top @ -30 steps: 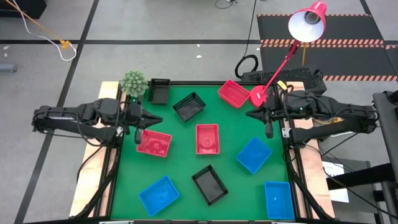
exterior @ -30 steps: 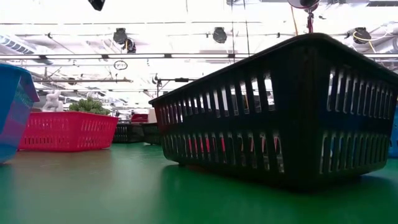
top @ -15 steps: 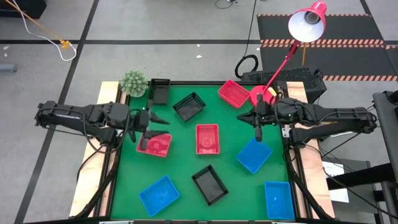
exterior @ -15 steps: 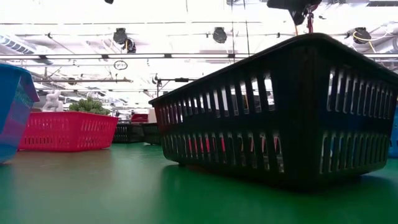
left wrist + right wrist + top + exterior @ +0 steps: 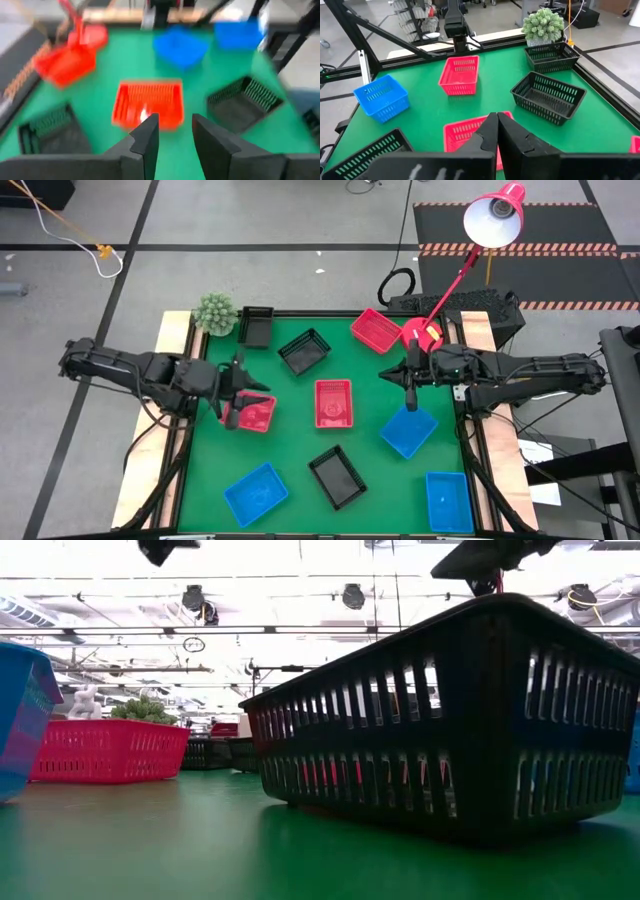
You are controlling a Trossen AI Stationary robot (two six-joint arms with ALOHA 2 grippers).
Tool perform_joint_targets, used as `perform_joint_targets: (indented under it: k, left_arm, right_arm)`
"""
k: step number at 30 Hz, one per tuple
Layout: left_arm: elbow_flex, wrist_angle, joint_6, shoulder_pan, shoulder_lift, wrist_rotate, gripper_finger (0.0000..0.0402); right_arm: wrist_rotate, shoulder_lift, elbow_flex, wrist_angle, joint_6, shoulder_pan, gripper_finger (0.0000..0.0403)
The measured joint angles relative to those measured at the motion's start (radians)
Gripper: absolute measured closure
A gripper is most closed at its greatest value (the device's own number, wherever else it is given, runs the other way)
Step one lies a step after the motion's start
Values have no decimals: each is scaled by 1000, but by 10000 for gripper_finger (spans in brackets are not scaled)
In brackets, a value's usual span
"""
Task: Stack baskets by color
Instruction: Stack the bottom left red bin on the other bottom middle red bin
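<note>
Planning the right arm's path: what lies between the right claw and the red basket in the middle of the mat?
Only bare green mat: the high view shows nothing between the right claw and the middle red basket.

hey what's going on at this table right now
Two robot arms are at work over a green table with nine baskets scattered singly: three red, three blue, three black. Nothing is stacked yet. The left gripper, fingers apart, hovers by the red basket near the left edge. The right gripper, shut and empty, hangs above a blue basket.
</note>
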Motion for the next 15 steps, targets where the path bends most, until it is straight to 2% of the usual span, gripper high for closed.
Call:
perform_joint_targets:
  k: [3,6,11,15]
  left_arm:
    - [-1,-166,-81,-60,50,-56,257]
    - [-1,-272,-168,-113,117,-66,230]
    - [-1,-399,-248,-178,216,-66,183]
    - [-17,-449,-276,-195,269,-49,169]
  right_arm:
    - [1,0,0,0,-7,0,403]
    - [1,1,0,0,-10,0,403]
    - [1,1,0,0,-10,0,403]
    - [1,5,0,-2,-5,0,403]
